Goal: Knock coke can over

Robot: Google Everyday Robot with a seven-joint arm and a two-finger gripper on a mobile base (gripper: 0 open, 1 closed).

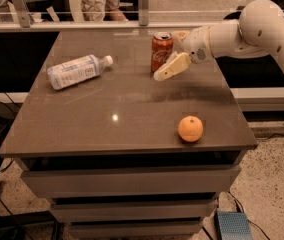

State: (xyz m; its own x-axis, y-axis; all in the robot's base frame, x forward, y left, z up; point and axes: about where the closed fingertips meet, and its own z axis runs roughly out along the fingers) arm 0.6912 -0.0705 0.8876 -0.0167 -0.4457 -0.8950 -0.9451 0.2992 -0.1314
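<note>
The red coke can (160,52) stands upright at the back middle of the brown table (107,129). My gripper (174,53) reaches in from the right on its white arm (252,31) and is right beside the can's right side. It is open: one tan finger (170,68) lies in front of the can's lower right, the other finger (181,34) shows behind its top right. I cannot tell whether a finger touches the can.
A clear plastic bottle (77,70) lies on its side at the back left. An orange (190,129) sits near the front right edge. A glass rail (142,19) runs behind the table, with a person (99,1) standing beyond it.
</note>
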